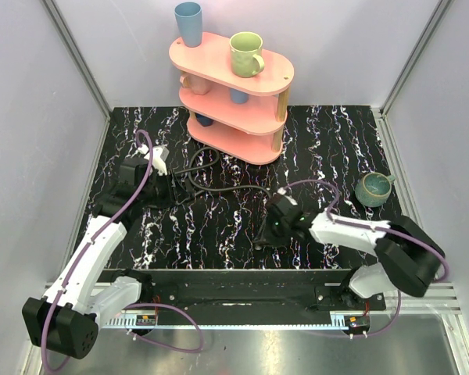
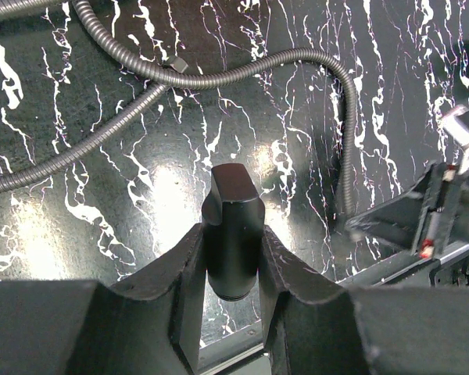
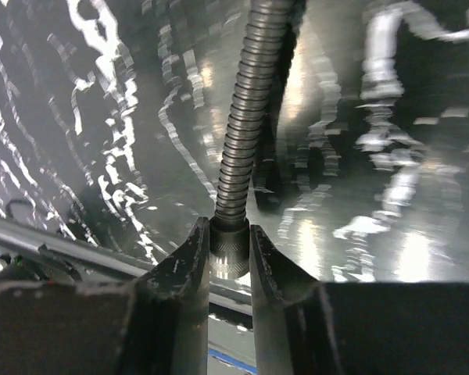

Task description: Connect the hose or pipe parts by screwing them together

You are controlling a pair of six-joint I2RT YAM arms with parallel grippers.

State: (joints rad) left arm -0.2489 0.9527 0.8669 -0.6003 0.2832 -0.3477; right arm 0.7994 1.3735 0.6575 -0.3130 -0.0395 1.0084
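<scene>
- The left tool [image 2: 233, 238] sits near the table's [image 1: 219, 242] left edge, about halfway between its near and far edges. Its two fingers [image 2: 180, 273] are pressed against a short black cylindrical part [image 2: 234, 199] from both sides, pinching it. The part is held clear of the marbled top, with its blunt end sticking out past the fingertips.
- The hose [image 2: 242, 66], a thin ribbed flexible length, lies in loops on the middle of the table, between the two tools and on the near side of the pink stand [image 1: 219, 58]. In the left wrist view, two stretches cross at the top. One then bends down along the right side towards the right arm.
- The right tool [image 3: 227, 230] is right of the table's middle, closer to the near edge. Its fingers [image 3: 189, 266] are closed on the knurled end nut [image 3: 229, 254] of the hose, touching it on both sides. The ribbed hose body runs straight away from the nut over the table.
- The three-tier pink stand is at the far edge. A blue cup [image 1: 188, 22] and a green mug [image 1: 246, 53] stand on its top tier.
- A dark teal mug [image 1: 373, 188] stands near the right edge.
</scene>
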